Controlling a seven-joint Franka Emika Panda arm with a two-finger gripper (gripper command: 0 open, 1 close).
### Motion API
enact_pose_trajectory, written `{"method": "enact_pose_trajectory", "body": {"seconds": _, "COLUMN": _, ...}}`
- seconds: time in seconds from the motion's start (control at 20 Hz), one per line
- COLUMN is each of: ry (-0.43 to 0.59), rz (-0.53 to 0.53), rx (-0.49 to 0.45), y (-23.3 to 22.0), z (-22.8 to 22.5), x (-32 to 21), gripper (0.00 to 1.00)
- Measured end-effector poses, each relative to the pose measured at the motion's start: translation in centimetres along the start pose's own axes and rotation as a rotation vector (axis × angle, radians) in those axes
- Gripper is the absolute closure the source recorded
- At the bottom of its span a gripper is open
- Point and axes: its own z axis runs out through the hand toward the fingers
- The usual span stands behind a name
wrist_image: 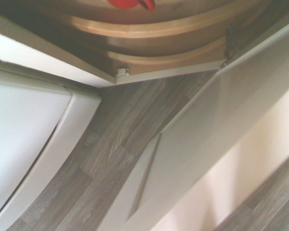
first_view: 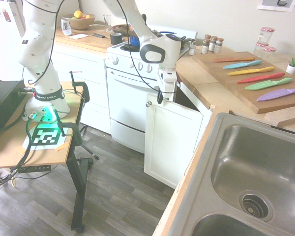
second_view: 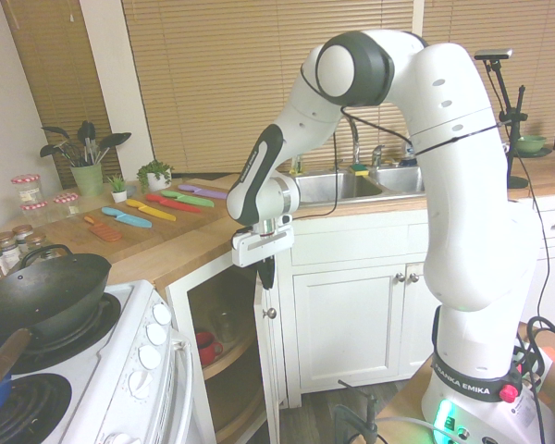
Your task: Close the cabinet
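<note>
The gripper (first_view: pixel 160 98) has its two fingers pressed together, pointing down at the top edge of the open door (first_view: pixel 173 140), toward the knob side; I can't tell whether they touch it, and nothing looks pinched between them. Seen from the sink (first_view: pixel 226 147) side, the door stands swung out to the near side of the corner cabinet (second_view: pixel 178 310), just right of the stove (first_view: pixel 130 98). Its small round knob (first_view: pixel 148 104) is at the top left, the hinges at the right.

The door looks like a rigid, fairly light panel that should swing easily but won't bend. Its painted face may be slippery, so a flat push should serve better than a pinch. Push the outer face near the knob edge, where leverage is best, and follow the arc around the hinges. The knob offers a small, smooth hold; pressing near the hinges would feel stiff.
</note>
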Motion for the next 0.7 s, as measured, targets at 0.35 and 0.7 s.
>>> {"method": "enact_pose_trajectory", "body": {"seconds": 0.35, "ry": 0.002, "rz": -0.1, "rx": 0.03, "y": -8.0, "z": -1.8, "x": -2.5, "gripper": 1.0}}
{"method": "enact_pose_trajectory", "body": {"seconds": 0.7, "ry": 0.004, "rz": -0.087, "rx": 0.037, "y": -10.5, "z": -2.8, "x": -2.1, "gripper": 1.0}}
